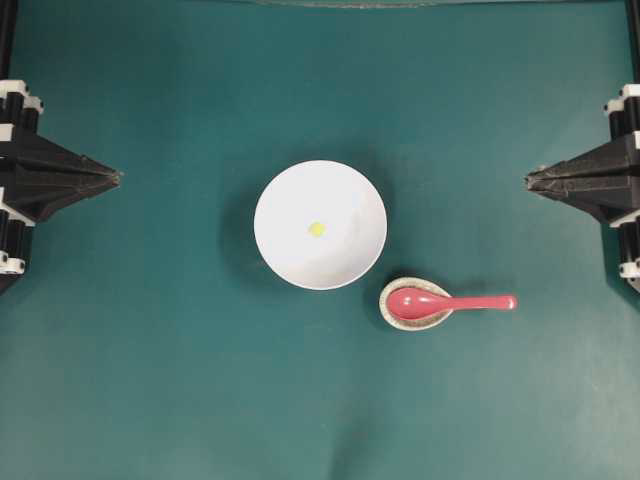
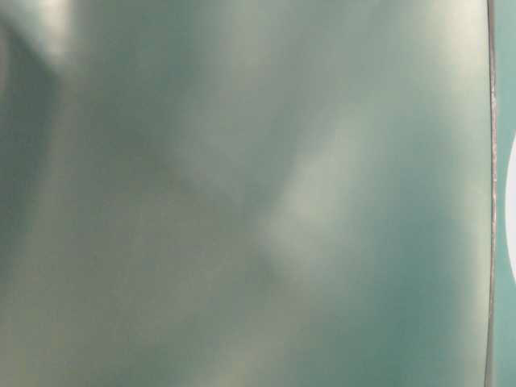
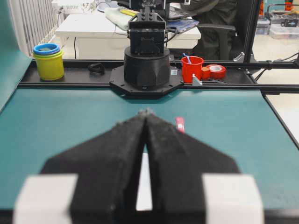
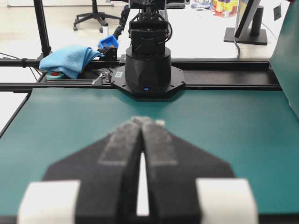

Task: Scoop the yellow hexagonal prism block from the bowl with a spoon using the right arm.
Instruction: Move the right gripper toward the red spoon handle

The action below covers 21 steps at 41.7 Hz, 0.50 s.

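A white bowl [image 1: 320, 225] stands mid-table with the tiny yellow hexagonal prism block [image 1: 316, 229] lying in its middle. Just right and in front of the bowl, the pinkish-red spoon [image 1: 450, 303] rests with its scoop in a small speckled spoon rest [image 1: 414, 304], handle pointing right. My left gripper [image 1: 117, 177] waits at the left edge, shut and empty. At the right edge my right gripper [image 1: 529, 180] is shut too, holding nothing, well away from the spoon. The left wrist view shows the left gripper [image 3: 146, 112] with tips together and the spoon [image 3: 180, 124] handle beyond; in the right wrist view the right gripper [image 4: 141, 120] hides most of the bowl.
The green mat [image 1: 160, 360] covers the table. The table-level view is a blur of green, with a white sliver of the bowl [image 2: 511, 210] at its right edge. Beyond the table edge stand the opposite arm's base [image 3: 146, 65], a red cup [image 3: 192, 69] and a yellow container [image 3: 48, 62].
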Tool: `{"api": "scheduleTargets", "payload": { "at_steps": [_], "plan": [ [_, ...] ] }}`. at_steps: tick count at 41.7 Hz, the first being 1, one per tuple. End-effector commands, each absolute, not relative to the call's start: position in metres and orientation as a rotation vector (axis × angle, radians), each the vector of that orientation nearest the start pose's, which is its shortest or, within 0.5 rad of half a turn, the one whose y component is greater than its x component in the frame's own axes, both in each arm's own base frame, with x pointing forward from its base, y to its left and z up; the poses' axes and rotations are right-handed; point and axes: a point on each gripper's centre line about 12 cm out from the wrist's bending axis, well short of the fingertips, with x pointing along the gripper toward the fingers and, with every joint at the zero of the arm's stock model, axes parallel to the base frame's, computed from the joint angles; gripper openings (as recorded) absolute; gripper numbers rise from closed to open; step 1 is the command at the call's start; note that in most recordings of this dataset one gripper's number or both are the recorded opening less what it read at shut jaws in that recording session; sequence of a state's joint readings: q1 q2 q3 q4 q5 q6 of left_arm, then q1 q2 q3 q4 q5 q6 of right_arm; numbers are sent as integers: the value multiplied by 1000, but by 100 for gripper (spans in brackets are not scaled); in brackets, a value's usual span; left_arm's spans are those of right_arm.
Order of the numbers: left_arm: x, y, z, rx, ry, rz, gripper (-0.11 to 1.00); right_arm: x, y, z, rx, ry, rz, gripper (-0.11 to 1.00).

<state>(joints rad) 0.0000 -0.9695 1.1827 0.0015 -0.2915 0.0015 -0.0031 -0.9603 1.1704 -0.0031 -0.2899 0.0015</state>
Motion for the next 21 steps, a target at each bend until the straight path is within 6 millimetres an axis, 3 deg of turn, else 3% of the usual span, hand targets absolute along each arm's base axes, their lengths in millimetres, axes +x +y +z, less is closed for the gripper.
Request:
{"api": "scheduleTargets", "payload": {
  "at_steps": [1,14,21],
  "plan": [
    [200,-1,302,19,-107,-4,0,201,-2,303,1,-104,-8,-1],
    [200,0,303,21,-120,-2,0,202,-2,303,-2,-75,-7,1],
    [200,0,302,21,-107,-2,0,202,-2,302,-2,-72,-7,9]
  ]
}}
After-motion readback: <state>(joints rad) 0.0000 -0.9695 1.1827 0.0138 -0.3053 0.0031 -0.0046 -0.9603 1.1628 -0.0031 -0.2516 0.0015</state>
